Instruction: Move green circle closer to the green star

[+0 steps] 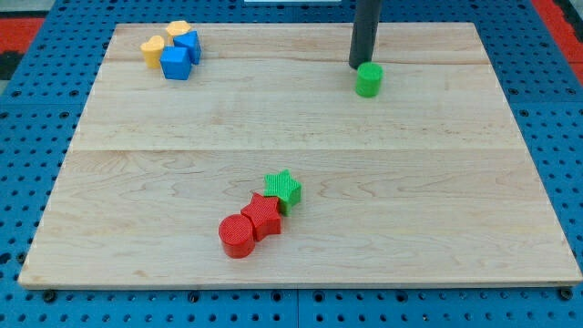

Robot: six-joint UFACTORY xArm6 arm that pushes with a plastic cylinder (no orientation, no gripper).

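1. The green circle (369, 79) is a short round cylinder standing upright on its flat end near the view's top, right of the middle of the wooden board (301, 173). Its axis runs straight up from the board; seen from above it is round, so it points no particular way and has no long axis across the table.

2. My tip (357, 66) sits just beside the green circle, at its upper-left edge — whether it actually touches the block I cannot tell. The dark rod rises from there out of the view's top. There is no claw on this arm, only the rod, so nothing opens, closes or grips.

3. The green star (283, 189) lies well apart from the green circle, down in the lower middle of the board and to the view's left of it. It lies flat, its points spread outward.

4. A red star-like block (263, 217) touches the green star at its lower-left side, and a red circle (237, 236) touches that block in turn — the three form a short diagonal line running down toward the view's left.

5. In the board's top-left corner sits a tight cluster: two yellow blocks (153, 48) (178, 29) of rounded shape I cannot make out exactly, and two blue blocks (176, 63) (189, 45), the lower one cube-like.

6. The board rests on a blue perforated table (36, 118), with a red surface (18, 27) showing at the view's top corners.
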